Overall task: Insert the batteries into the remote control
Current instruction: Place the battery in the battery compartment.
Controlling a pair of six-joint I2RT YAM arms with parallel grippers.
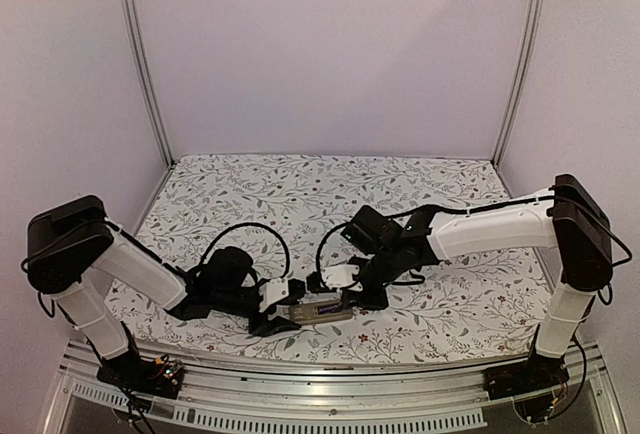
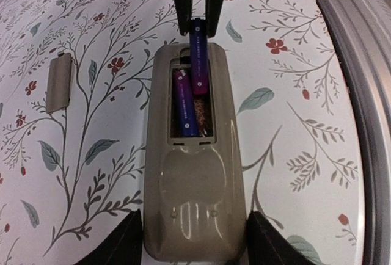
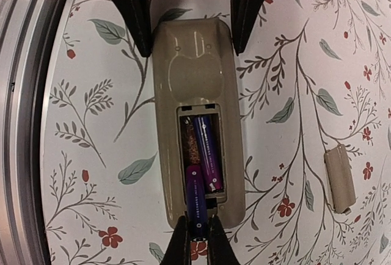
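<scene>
The remote control [image 1: 318, 310] lies back-up near the table's front edge, its battery recess open. My left gripper [image 2: 194, 243] straddles the remote control [image 2: 194, 198] at its closed end, one finger against each long side. One battery [image 2: 183, 103] lies seated in the recess. My right gripper [image 3: 198, 243] is shut on the other battery [image 3: 197, 201], which is tilted, its far end dipping into the empty slot beside the seated battery [image 3: 208, 152]. In the top view my right gripper [image 1: 345, 282] meets the remote from the other end.
The small flat grey cover piece [image 2: 59, 83] lies loose on the floral cloth beside the remote, also seen as the cover piece [image 3: 339, 178]. The table's metal front rail [image 2: 360, 63] runs close along the remote's other side.
</scene>
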